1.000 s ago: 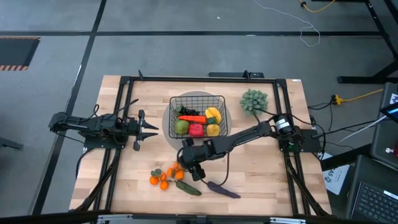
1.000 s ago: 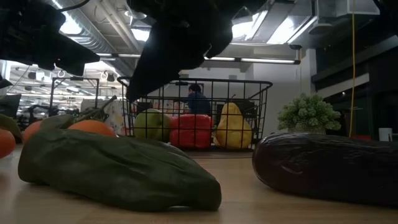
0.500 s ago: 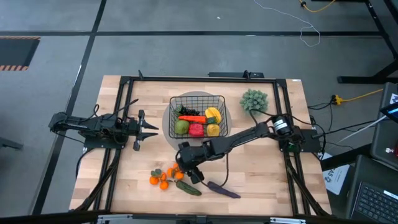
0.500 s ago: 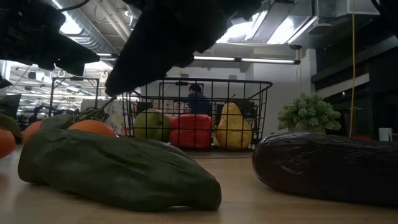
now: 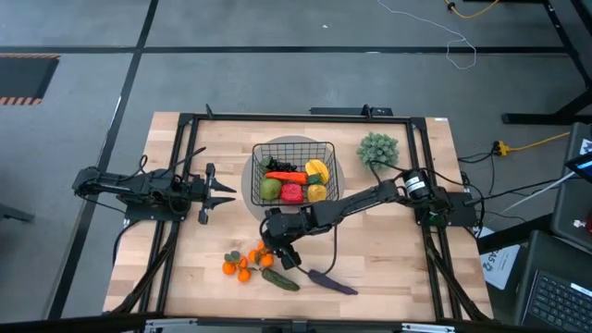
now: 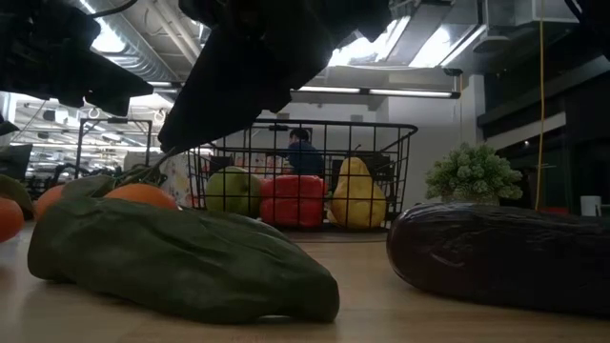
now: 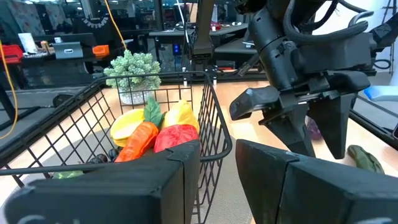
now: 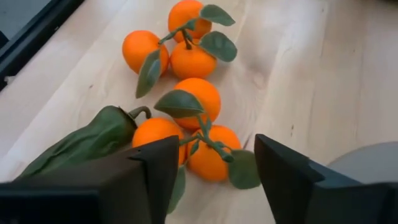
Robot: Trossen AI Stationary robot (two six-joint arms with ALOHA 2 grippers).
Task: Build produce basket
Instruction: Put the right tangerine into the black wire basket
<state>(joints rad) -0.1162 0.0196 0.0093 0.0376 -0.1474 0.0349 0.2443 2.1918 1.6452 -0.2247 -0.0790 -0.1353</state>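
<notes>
The black wire basket [image 5: 293, 144] stands on a grey disc at the table's far middle. It holds a green apple [image 5: 269, 189], a red pepper [image 5: 292, 192], a carrot [image 5: 285, 176] and a pear [image 5: 317, 192]. The tangerines [image 8: 193, 93] lie on the table near the front. The green cucumber [image 5: 280, 279] and the purple eggplant [image 5: 331, 282] lie beside them. My right gripper [image 8: 211, 180] is open and hovers just above the tangerines, touching nothing. My left gripper [image 5: 227, 192] is open and empty, to the left of the basket.
A pale-green bushy plant [image 5: 377, 149] stands right of the basket. The grey disc [image 5: 339, 181] shows around the basket's base. Black frame rails run along the table's left and right sides. Bare wood lies at the front right.
My right gripper has moved a little toward the table's left edge, closer over the tangerines, still open. The produce has stayed where it was.
</notes>
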